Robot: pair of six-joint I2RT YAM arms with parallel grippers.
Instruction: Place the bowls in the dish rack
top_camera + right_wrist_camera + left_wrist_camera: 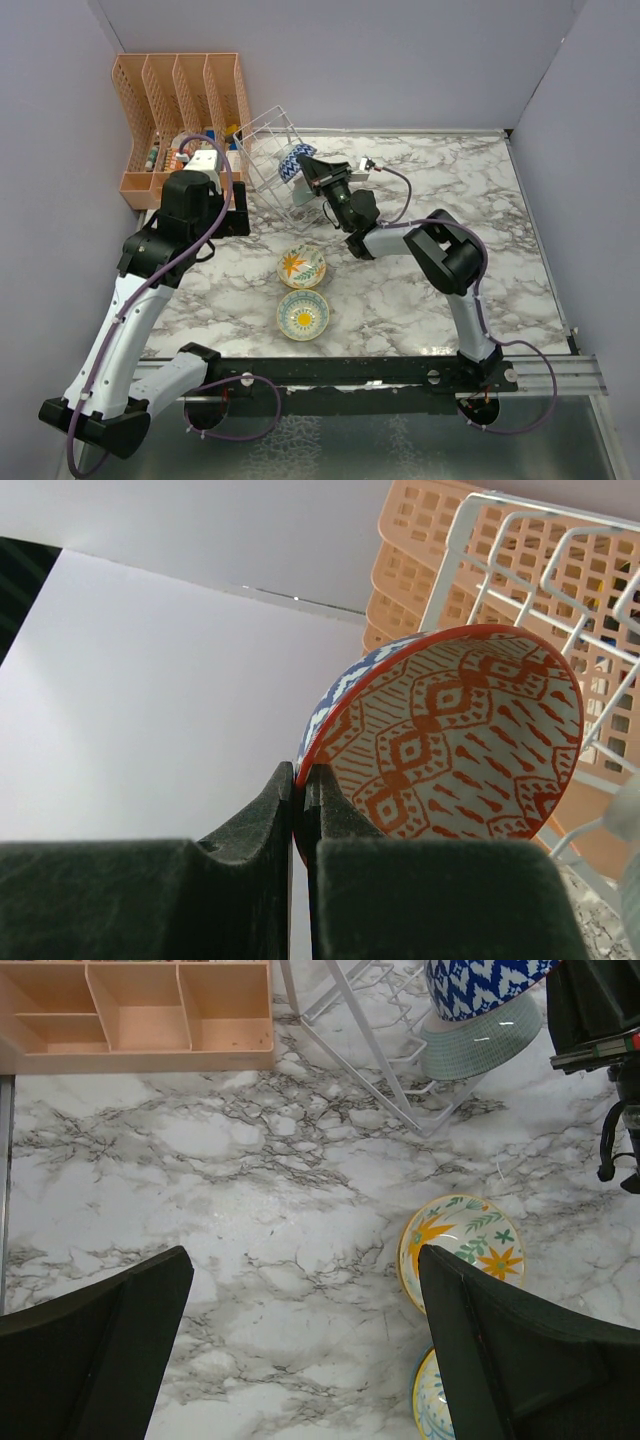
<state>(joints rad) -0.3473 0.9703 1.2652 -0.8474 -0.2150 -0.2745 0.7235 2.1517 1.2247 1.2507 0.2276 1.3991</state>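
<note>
Right tool is pinched tight on the rim of the zigzag bowl, holding it at the dish rack by the far edge of the tabletop. Ceramic's probably stiff, slick and chippable, so the rim grip makes sense. Left tool gapes wide, empty.

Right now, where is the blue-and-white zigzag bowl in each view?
Top external: zigzag bowl upper centre, at the dish rack.
Left wrist: top right corner.
Right wrist: centre, pinched by the right end effector.
Shared landmark: the rack's white wires.
</note>
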